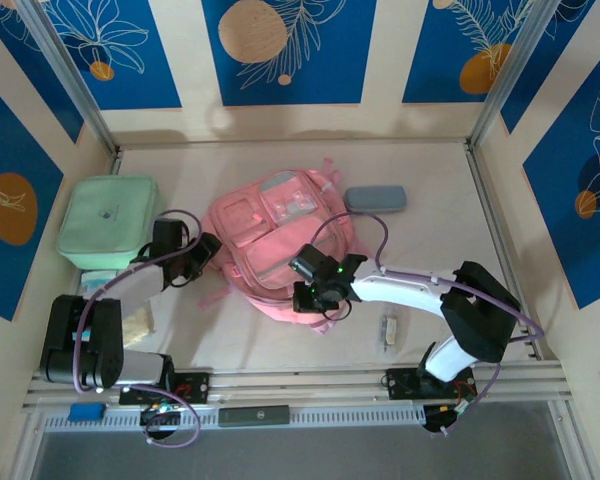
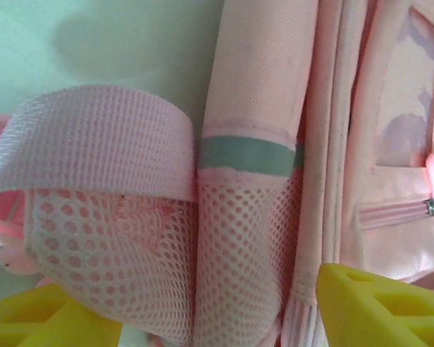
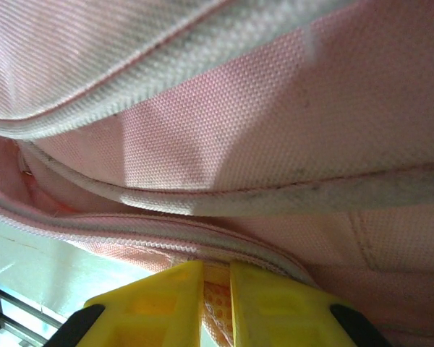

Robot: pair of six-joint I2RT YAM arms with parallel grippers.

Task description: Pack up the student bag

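student bag lower edge hidden under right hand

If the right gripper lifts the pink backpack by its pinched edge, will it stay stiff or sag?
Probably sags: the student bag creases softly around the right gripper. Its mesh strap curls loosely, so likely dangles. Weave looks grippy.

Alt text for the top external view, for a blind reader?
A large soft pink fabric backpack lies centred, the left claw at its left side, the right claw at its near edge. A mint-green square case sits left of it, a grey-blue oblong pouch at its far right.
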